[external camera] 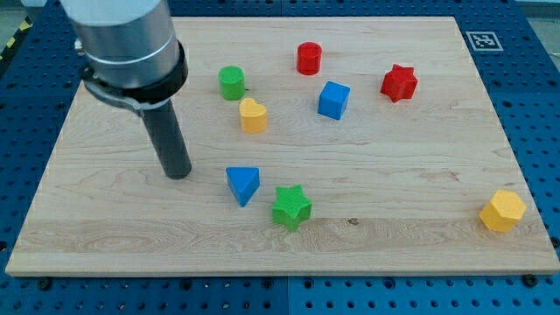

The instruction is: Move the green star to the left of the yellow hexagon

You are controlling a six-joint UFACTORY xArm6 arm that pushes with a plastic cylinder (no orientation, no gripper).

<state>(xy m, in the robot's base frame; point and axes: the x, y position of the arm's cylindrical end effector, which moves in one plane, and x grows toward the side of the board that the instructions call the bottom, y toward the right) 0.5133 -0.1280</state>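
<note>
At the view's left, the tip (178, 174) rests on the table (96, 236), touching no block. There is no gripper on this arm, only the rod, so nothing is held.

Right of the tip lies the blue triangle (242, 185), and just beside that, toward the view's bottom right, the green star (290, 207). Above them sit the green cylinder (232, 82) and a small yellow block (253, 115). Further right are the red cylinder (309, 59), the blue cube (333, 100) and the red star (399, 83).

The yellow hexagon (502, 211) sits near the table's bottom right corner, well apart from the green star.

The task seems barely begun. The star is on the hexagon's left side, but far off, so it probably needs pushing rightward across the open wood between them. The tip stands left of the star, which suits such a push, though the blue triangle lies partly between them.
</note>
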